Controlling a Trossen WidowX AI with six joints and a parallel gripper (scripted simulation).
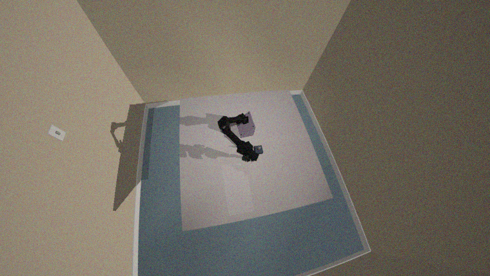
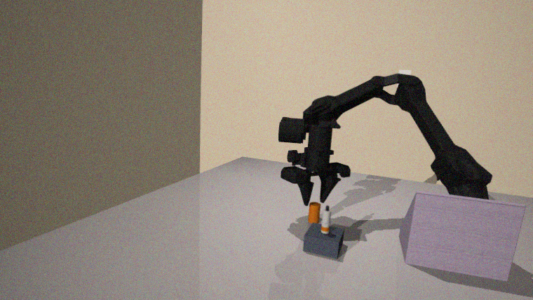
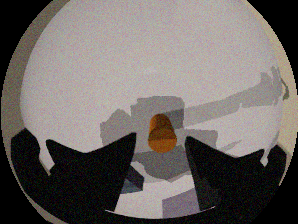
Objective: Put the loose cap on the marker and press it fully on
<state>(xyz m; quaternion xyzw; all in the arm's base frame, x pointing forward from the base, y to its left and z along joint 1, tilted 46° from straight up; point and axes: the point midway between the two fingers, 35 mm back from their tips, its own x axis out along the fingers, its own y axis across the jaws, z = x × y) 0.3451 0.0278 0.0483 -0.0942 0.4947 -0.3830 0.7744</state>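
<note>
Exterior view: end effector (image 2: 315, 201) hangs just above the orange cap (image 2: 314, 212), fingers apart and empty, cap beside the holder block (image 2: 322, 242), presumably for grasping.

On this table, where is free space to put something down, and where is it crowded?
Free: the wide table stretch left of the holder block, toward the dark wall. Crowded: around the cap and marker, under the open gripper; only a narrow gap separates block and purple box.
</note>
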